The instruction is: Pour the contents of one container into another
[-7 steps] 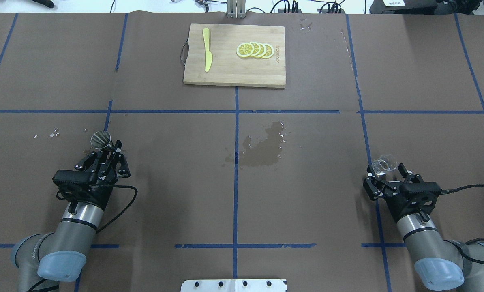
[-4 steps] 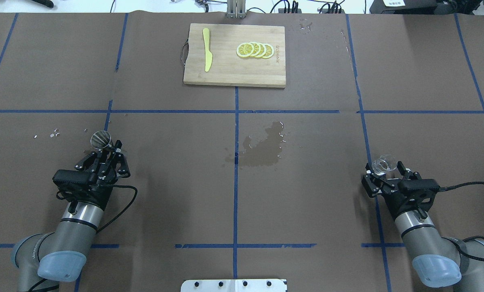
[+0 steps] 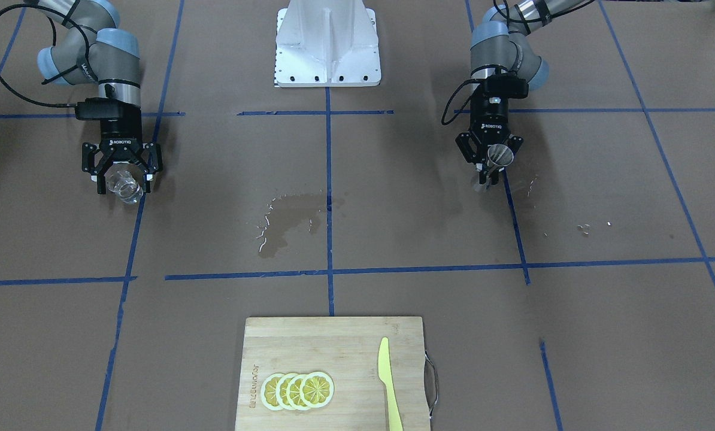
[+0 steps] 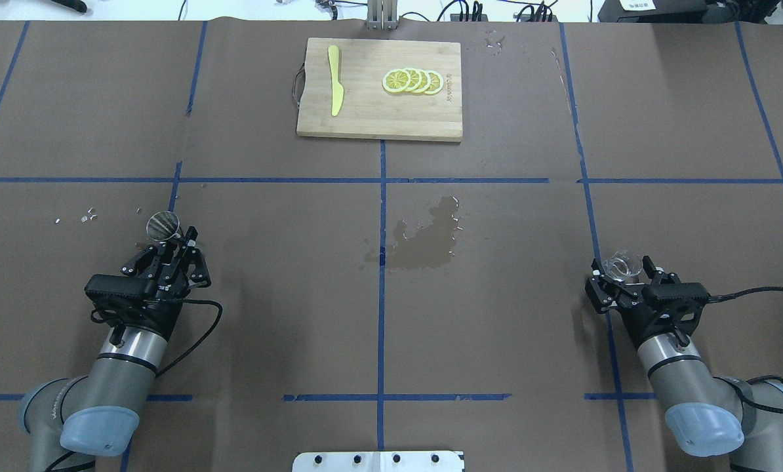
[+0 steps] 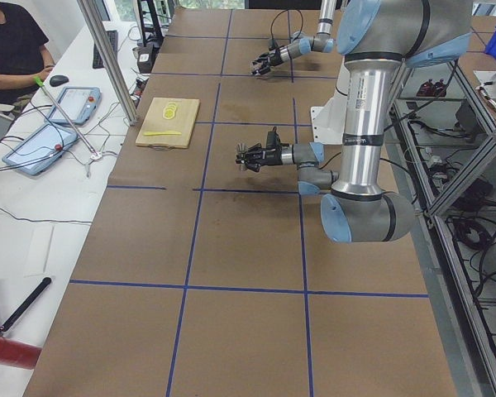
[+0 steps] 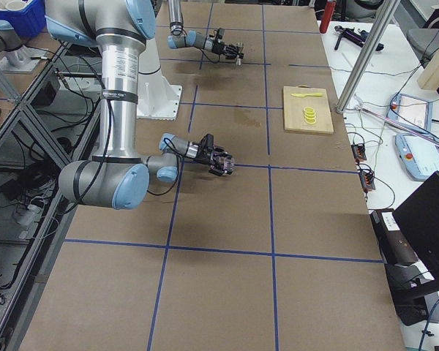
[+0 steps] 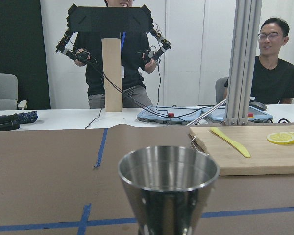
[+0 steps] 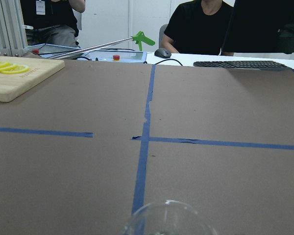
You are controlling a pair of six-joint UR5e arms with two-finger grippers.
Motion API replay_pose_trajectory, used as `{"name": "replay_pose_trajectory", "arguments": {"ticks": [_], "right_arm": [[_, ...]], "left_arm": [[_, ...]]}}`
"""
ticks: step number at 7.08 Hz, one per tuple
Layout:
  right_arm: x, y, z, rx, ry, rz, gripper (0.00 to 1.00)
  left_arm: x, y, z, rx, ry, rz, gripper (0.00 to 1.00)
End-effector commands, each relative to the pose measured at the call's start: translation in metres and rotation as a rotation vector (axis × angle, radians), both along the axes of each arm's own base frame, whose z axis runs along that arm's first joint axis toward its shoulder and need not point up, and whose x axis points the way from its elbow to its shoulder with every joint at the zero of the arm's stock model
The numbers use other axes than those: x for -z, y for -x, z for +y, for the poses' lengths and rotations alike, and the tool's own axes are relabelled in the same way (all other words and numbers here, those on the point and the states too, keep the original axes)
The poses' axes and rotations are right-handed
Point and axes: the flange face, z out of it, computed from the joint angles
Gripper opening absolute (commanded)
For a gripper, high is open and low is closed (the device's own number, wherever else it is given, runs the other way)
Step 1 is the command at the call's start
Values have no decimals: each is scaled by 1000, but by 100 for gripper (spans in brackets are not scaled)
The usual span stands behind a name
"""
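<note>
Glass cup between open fingers of right gripper, near right of table, roughly upright, likely to keep contents in. Steel jigger clamped at waist by left gripper, near left, open cone up to receive. Cup and jigger well apart, wet patch between. Cutting board far centre.

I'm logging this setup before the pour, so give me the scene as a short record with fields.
left gripper: shut on the metal jigger, upright
right gripper: fingers either side of the glass cup; grip unclear
centre: wet patch
far side: cutting board with lemon slices and yellow knife
pour: not begun; containers far apart
</note>
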Motion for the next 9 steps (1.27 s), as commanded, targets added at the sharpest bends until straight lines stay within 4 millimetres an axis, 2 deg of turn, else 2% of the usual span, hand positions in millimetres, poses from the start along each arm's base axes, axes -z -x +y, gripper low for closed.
{"name": "replay_pose_trajectory", "arguments": {"ticks": [1, 4, 7, 8, 9], "right_arm": [[1, 2, -3, 0, 3, -1, 85], [1, 2, -3, -1, 3, -4, 60], [2, 2, -3, 14, 10, -2, 28], [10, 2, -4, 30, -7, 21, 15], [21, -5, -12, 67, -29, 5, 12]], "left_arm": [[1, 0, 0, 0, 0, 2, 0], [2, 1, 0, 1, -1, 3, 0], [4, 0, 0, 0, -1, 8, 0], [5, 0, 0, -2, -1, 9, 0], [5, 0, 0, -2, -2, 8, 0]]}}
